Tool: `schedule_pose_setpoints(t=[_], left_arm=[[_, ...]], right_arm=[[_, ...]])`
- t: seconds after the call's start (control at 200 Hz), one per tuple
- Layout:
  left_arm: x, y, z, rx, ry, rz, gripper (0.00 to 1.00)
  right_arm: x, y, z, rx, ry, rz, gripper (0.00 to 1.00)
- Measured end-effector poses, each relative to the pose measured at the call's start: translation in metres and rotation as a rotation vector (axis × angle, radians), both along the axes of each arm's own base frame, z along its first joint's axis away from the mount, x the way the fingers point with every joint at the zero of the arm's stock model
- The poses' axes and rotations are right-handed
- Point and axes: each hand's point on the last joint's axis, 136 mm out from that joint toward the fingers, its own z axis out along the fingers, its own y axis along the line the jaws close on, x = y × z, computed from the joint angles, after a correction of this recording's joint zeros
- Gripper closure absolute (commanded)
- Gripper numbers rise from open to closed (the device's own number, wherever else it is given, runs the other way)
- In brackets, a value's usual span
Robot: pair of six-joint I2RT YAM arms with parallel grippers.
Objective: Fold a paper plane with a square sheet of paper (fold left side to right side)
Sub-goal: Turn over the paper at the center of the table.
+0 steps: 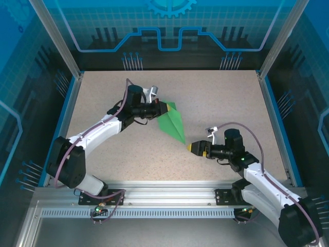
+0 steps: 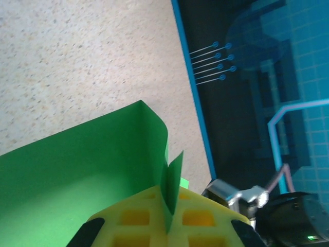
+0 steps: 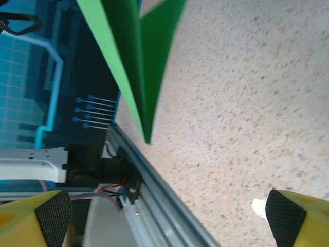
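Yellow pads [image 2: 139, 218] of my left gripper [image 1: 163, 109] clamp the paper plane [image 1: 174, 123] by its tail at eleven o'clock; my right gripper [image 1: 195, 147] gapes wide just off the nose at five. Held one-sided, any tug could tear it or spring the creases.

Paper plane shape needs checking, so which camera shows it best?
Top external: the whole paper plane shows, from the end pinched in the left fingers to its tip. Left wrist gives the pinched folds close up; right wrist, the pointed end.
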Motion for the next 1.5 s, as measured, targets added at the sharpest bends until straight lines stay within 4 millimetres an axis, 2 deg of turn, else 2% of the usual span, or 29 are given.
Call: schedule_pose_setpoints(t=[0.29, 0.475, 0.62, 0.78, 0.99, 1.145, 1.19, 1.245, 1.36, 1.441, 1.501], left_arm=[[-0.001, -0.011, 0.032, -0.129, -0.013, -0.026, 1.0], [-0.018, -0.031, 0.044, -0.179, -0.011, -0.108, 1.0], [-0.031, -0.045, 0.055, -0.205, -0.027, -0.177, 1.0], [-0.035, -0.048, 0.059, -0.215, -0.033, -0.204, 1.0], [-0.039, -0.049, 0.06, -0.219, -0.033, -0.226, 1.0], [-0.041, -0.049, 0.06, -0.222, -0.032, -0.241, 0.99], [-0.041, -0.049, 0.06, -0.222, -0.032, -0.244, 0.97], [-0.042, -0.049, 0.06, -0.221, -0.036, -0.245, 0.88], [-0.042, -0.049, 0.058, -0.211, -0.047, -0.249, 0.65], [-0.042, -0.048, 0.052, -0.186, -0.055, -0.254, 0.44], [-0.042, -0.046, 0.045, -0.154, -0.054, -0.244, 0.36]], right_arm=[[-0.003, 0.014, 0.029, 0.135, -0.021, 0.043, 0.0], [0.005, 0.021, 0.044, 0.162, -0.029, 0.049, 0.02], [0.015, 0.025, 0.068, 0.188, -0.068, 0.048, 0.15], [0.02, 0.027, 0.092, 0.21, -0.127, 0.053, 0.3], [0.02, 0.025, 0.099, 0.215, -0.144, 0.048, 0.51], [0.016, 0.022, 0.104, 0.205, -0.181, 0.042, 0.73], [0.015, 0.021, 0.105, 0.201, -0.184, 0.037, 0.78], [0.015, 0.02, 0.104, 0.194, -0.186, 0.035, 0.82], [0.013, 0.018, 0.099, 0.172, -0.174, 0.026, 0.86], [0.011, 0.016, 0.093, 0.145, -0.167, 0.018, 0.87], [0.01, 0.013, 0.09, 0.117, -0.165, 0.01, 0.88]])
